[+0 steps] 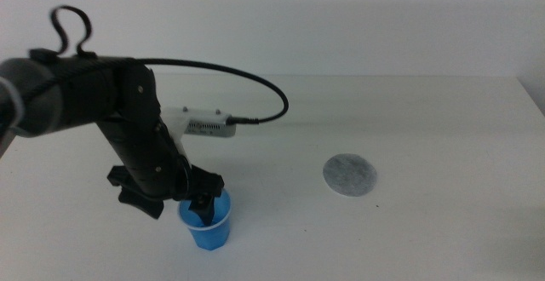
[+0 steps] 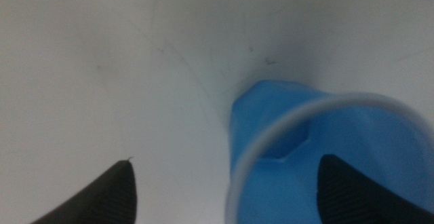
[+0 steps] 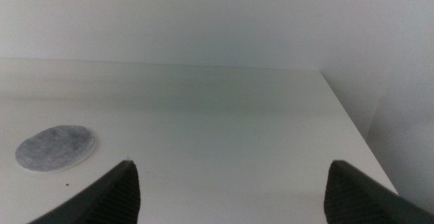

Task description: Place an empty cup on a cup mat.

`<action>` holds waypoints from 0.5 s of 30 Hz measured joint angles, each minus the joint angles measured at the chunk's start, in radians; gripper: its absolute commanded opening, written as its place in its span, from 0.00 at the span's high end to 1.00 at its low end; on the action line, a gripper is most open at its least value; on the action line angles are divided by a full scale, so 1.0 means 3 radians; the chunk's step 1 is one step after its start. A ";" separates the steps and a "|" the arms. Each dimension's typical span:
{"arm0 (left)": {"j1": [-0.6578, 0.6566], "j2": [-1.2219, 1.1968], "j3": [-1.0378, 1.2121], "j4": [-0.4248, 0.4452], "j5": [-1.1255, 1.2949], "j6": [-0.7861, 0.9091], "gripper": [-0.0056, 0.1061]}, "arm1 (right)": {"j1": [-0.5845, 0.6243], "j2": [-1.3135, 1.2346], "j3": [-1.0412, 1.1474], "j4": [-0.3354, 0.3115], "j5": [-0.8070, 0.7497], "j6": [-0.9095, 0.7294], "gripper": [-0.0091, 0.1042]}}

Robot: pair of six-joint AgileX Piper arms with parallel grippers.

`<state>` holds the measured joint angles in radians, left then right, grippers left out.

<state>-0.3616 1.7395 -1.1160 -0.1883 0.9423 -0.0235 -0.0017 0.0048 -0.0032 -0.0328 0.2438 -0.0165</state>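
The blue cup (image 1: 207,234) stands upright on the white table near the front left. It fills the lower right of the left wrist view (image 2: 285,129), its pale rim showing. My left gripper (image 1: 201,206) is down at the cup's rim, open. One jaw is inside the cup and the other outside, straddling its wall (image 2: 230,197). The grey speckled cup mat (image 1: 349,175) lies flat to the right of the cup, well apart from it, and also shows in the right wrist view (image 3: 54,148). My right gripper (image 3: 230,197) is open and empty, out of the middle view.
The left arm's black cable (image 1: 247,81) loops above the table behind the cup. The table's right edge (image 3: 352,125) runs beyond the mat, with a white wall behind.
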 measured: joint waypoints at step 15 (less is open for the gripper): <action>-0.0120 0.0149 -0.0422 -0.0214 0.0124 -0.0081 0.97 | 0.0000 0.0000 0.0000 0.0000 0.0000 0.0000 0.10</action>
<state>-0.3976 1.7841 -1.2425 -0.2525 0.9794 -0.0478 -0.0017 0.0048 -0.0032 -0.0328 0.2438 -0.0165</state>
